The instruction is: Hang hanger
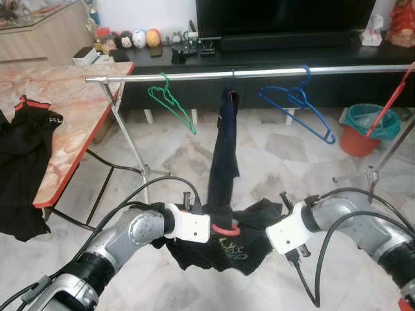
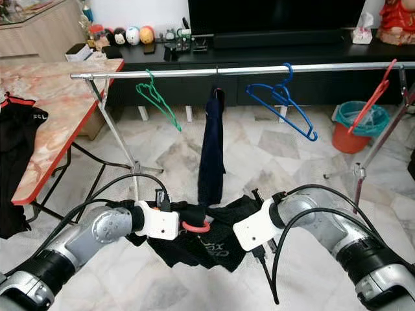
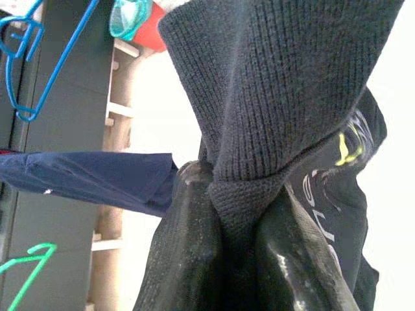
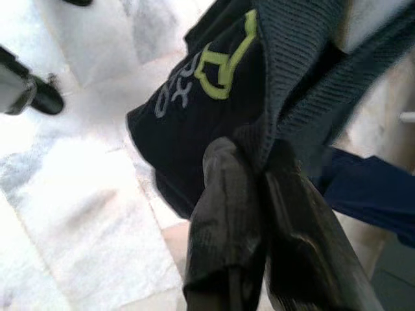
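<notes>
A black garment (image 1: 227, 249) with yellow-green lettering hangs low between my two grippers, in front of the clothes rail (image 1: 259, 72). A curved piece of a red hanger (image 1: 225, 230) shows at its top edge, beside my left wrist. My left gripper (image 3: 237, 214) is shut on the garment's ribbed knit edge. My right gripper (image 4: 262, 168) is shut on the other side of the same garment. On the rail hang a green hanger (image 1: 172, 103), a navy garment (image 1: 224, 155), a blue hanger (image 1: 298, 103) and another red hanger (image 1: 389, 103) at the far right.
A marble-top table (image 1: 71, 97) with a red edge stands to the left, with black clothes (image 1: 23, 162) draped over it. The rail's slanted legs (image 1: 130, 142) reach the floor. A red bucket (image 1: 366, 126) sits at the right, and a dark TV cabinet (image 1: 272, 52) stands behind the rail.
</notes>
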Robot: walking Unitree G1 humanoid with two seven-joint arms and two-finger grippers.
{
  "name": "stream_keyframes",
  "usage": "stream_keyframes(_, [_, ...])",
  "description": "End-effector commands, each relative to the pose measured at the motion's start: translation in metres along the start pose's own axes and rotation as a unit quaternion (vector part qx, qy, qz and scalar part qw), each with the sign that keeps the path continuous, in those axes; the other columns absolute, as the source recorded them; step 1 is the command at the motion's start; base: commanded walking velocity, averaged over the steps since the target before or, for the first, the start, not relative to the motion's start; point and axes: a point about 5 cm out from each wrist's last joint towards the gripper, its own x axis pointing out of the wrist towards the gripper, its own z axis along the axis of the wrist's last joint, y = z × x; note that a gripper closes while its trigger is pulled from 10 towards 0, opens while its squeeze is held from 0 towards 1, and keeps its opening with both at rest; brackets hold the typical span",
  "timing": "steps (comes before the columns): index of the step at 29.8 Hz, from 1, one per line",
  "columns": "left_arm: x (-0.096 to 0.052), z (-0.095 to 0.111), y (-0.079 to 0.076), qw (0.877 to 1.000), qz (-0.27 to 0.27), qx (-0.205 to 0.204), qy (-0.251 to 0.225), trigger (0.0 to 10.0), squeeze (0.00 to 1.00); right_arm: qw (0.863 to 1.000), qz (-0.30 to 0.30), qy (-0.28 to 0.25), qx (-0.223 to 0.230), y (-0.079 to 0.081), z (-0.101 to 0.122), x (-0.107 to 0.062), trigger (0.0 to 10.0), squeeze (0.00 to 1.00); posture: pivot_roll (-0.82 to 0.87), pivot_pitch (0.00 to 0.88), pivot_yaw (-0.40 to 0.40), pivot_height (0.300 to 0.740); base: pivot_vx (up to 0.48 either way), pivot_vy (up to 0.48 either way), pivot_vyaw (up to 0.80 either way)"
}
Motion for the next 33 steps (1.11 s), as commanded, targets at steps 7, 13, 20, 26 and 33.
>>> stream_keyframes(7, [-0.037, -0.042, 0.042, 0.979, 0.15, -0.102, 0.095, 10.0, 0.0, 0.995, 0.074, 0.058, 0.042, 0.039, -0.018, 0.007, 0.0, 0.0, -0.08, 0.024, 0.066, 0.74, 0.0, 0.0, 0.0])
stream_keyframes(13, [-0.037, -0.04, 0.045, 0.978, 0.158, -0.106, 0.089, 10.0, 0.0, 0.995, 0.064, 0.068, 0.044, 0.041, -0.017, 0.009, 10.0, 0.32, -0.08, 0.025, 0.067, 0.74, 0.0, 0.0, 0.0])
stream_keyframes(20, [-0.037, -0.04, 0.05, 0.975, 0.172, -0.112, 0.088, 10.0, 0.0, 0.994, 0.058, 0.081, 0.046, 0.042, -0.02, 0.009, 10.0, 0.0, -0.08, 0.025, 0.066, 0.74, 0.0, 0.0, 0.0])
stream_keyframes(26, [-0.039, -0.039, 0.051, 0.975, 0.173, -0.115, 0.078, 10.0, 0.0, 0.993, 0.056, 0.091, 0.053, 0.047, -0.024, 0.01, 10.0, 0.0, -0.08, 0.025, 0.066, 0.74, 0.0, 0.0, 0.0])
stream_keyframes(33, [-0.041, -0.026, 0.042, 0.988, 0.12, -0.095, 0.016, 10.0, 0.0, 0.994, -0.028, 0.096, 0.049, 0.032, -0.028, 0.012, 10.0, 0.0, -0.08, 0.029, 0.067, 0.74, 0.0, 0.0, 0.0])
